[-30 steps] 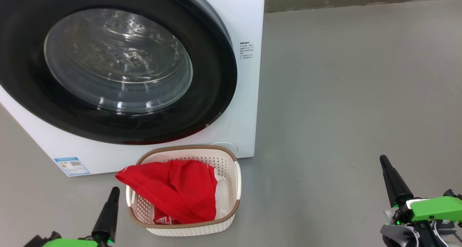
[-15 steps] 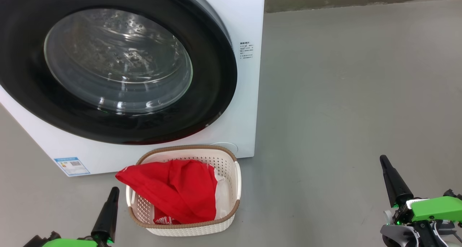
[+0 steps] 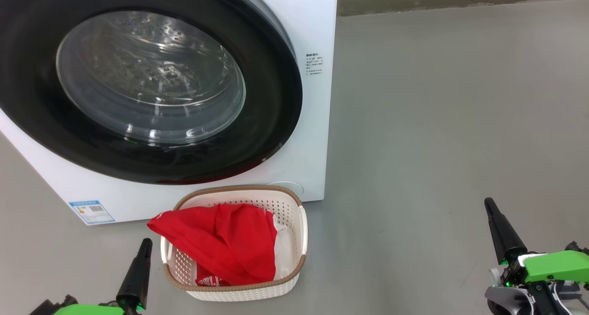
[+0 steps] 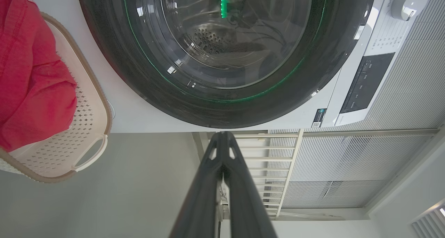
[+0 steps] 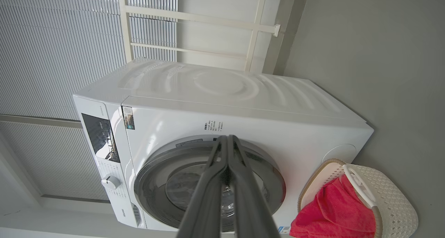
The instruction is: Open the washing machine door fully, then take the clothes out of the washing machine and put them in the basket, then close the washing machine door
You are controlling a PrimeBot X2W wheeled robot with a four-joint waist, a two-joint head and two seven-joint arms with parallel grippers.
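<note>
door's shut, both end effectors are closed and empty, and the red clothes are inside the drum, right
One thing is off: the clothes lie in the basket in front of the washing machine, not inside the drum, as the head view shows. The washing machine door is shut, and the left end effector and right end effector are closed and empty.

One washing machine (image 3: 317, 145) with one door (image 3: 271, 99) is counted at ten o'clock of the head view. One basket (image 3: 290, 214) is seen at six o'clock, holding one red heap of clothes (image 3: 225, 241); garments cannot be told apart. Two are counted of another kind: the left gripper (image 3: 147, 243) at seven o'clock, the right gripper (image 3: 488, 203) at four.
</note>
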